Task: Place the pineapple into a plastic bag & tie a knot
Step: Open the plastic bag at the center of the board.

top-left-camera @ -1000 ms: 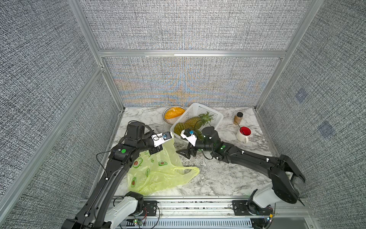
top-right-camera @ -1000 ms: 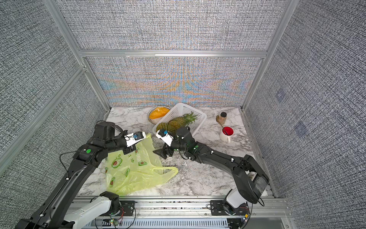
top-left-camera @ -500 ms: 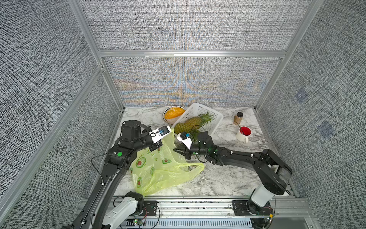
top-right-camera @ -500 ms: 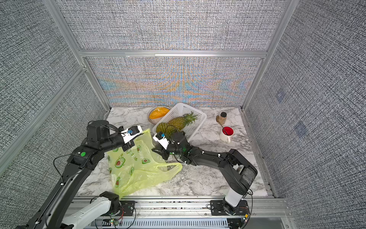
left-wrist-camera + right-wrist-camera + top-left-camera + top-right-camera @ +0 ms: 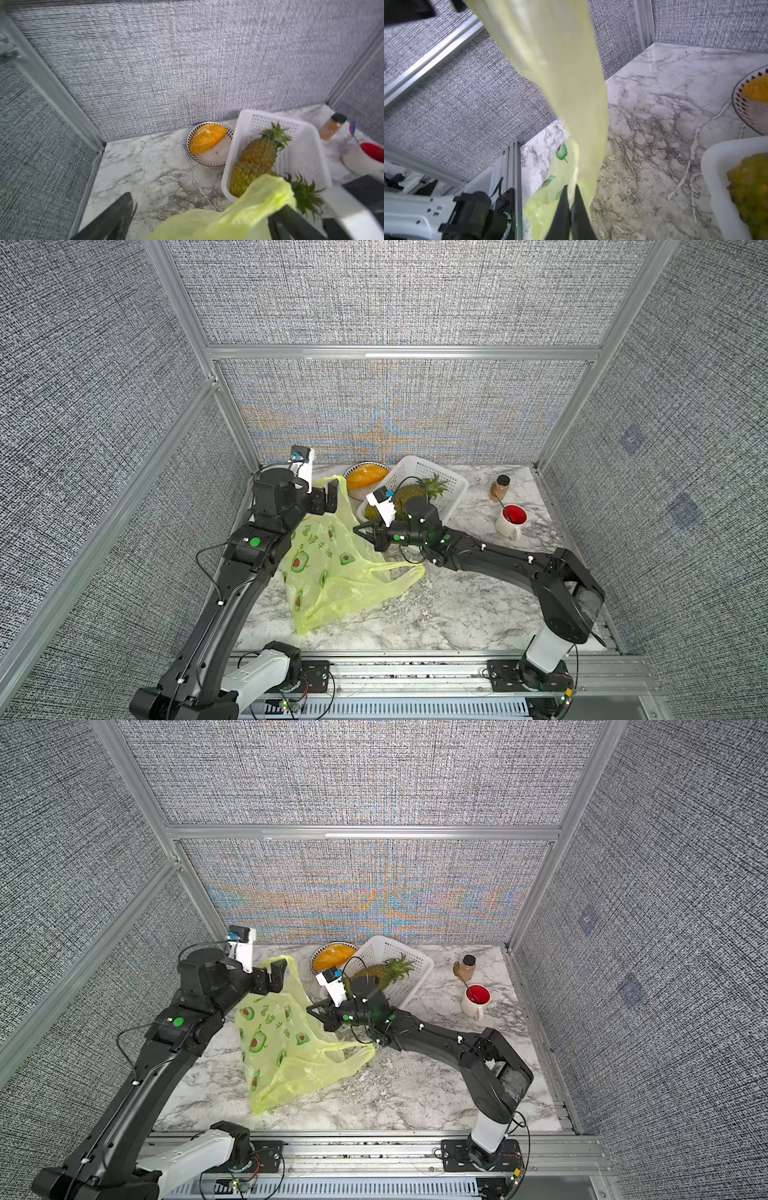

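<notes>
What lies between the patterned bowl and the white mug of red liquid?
The white basket, with pineapple in it, sits between them, shown in both top views.

L fingers [image 5: 116,218] opened & rose, plastic bag [image 5: 332,568] top drawn up; R fingers [image 5: 562,207] shut on it.

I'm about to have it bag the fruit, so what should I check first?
1. Right gripper grips the plastic bag: jaws shut on its edge, ok.
2. Left gripper holds the handle: jaws open, handle only draped over one finger, not ok.
3. Bag mouth spread wide: cannot tell.
4. Pineapple reachable: lies uncovered in the white basket, ok.
</notes>
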